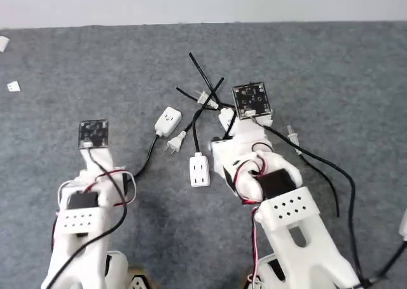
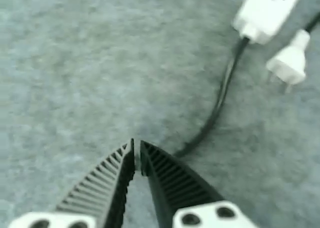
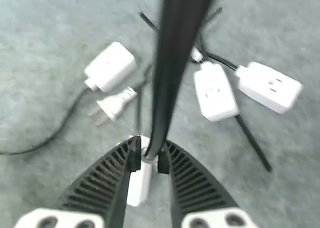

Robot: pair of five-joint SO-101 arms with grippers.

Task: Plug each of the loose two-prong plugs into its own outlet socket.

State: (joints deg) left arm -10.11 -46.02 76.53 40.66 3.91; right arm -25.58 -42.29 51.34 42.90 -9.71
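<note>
Seen from above, on the grey mat (image 1: pixel 343 67), nothing looks joined yet. One plug (image 1: pixel 176 142) lies with bare prongs between a small socket (image 1: pixel 168 121) and a double socket (image 1: pixel 200 171), and a second plug (image 1: pixel 293 136) lies loose beside the right arm (image 1: pixel 280 200). So I judge the whole job is still to do. The crossed cords (image 1: pixel 205 86) tangle just ahead of the right arm and crowd that spot. The mat ahead of the left arm (image 1: pixel 86 203) is open, and the mat's far edge is well apart from the pieces.

At the left wrist, the left gripper (image 2: pixel 136 157) is drawn nearly closed on nothing, over bare mat. The small socket and the plug lie off to one side, and the socket's lead (image 2: pixel 220 97) runs close by the tips.

At the right wrist, the right gripper (image 3: pixel 147 155) is clenched on a black cable (image 3: pixel 172 57) right where it enters a white body (image 3: pixel 139 185). I cannot tell whether that body is a plug or a socket. Two further sockets (image 3: pixel 215 90) lie near, touching each other.
</note>
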